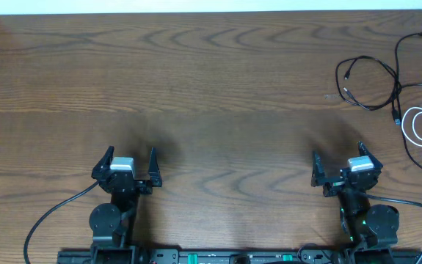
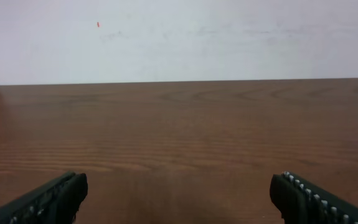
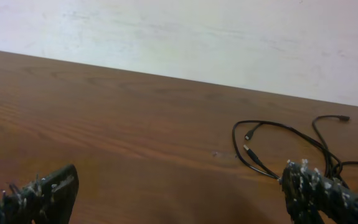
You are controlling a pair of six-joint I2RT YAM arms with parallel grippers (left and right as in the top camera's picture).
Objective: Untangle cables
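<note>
Though dark-grained, wooden table, white wall.

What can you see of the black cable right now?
The black cable is a thin, flexible-looking cord. It lies slack in loose open loops at the far right of the wooden table, with small plug ends showing. Nothing holds it. It runs close to the coiled white cable; whether they touch is unclear.
</note>
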